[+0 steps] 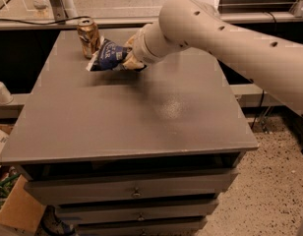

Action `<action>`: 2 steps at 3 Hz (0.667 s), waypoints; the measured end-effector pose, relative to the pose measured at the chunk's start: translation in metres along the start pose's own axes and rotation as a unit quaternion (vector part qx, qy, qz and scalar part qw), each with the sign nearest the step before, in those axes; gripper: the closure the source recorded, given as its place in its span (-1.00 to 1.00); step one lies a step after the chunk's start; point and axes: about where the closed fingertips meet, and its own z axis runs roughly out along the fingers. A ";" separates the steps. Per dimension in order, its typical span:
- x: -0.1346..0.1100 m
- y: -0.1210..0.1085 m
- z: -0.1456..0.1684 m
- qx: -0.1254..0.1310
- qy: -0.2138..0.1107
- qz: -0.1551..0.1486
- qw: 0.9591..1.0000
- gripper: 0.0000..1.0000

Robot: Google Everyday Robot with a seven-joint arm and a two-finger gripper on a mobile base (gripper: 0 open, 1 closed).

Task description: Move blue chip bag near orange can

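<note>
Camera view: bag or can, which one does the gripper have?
The bag, dark and crumpled, held at its right end by the gripper. The can stands upright just left of it, free.

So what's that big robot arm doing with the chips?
The robot's arm reaches over the grey table, and its gripper is pinching a crumpled blue chip bag. It holds the bag at the far left of the table, right beside a dented orange can standing there. The bag is in the gripper, not let go yet, and it is hard to tell whether it touches the can.
</note>
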 end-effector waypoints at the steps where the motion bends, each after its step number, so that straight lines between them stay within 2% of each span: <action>1: 0.003 -0.010 0.022 -0.002 0.010 -0.004 1.000 1.00; 2: 0.003 -0.011 0.044 -0.008 0.016 -0.004 1.000 1.00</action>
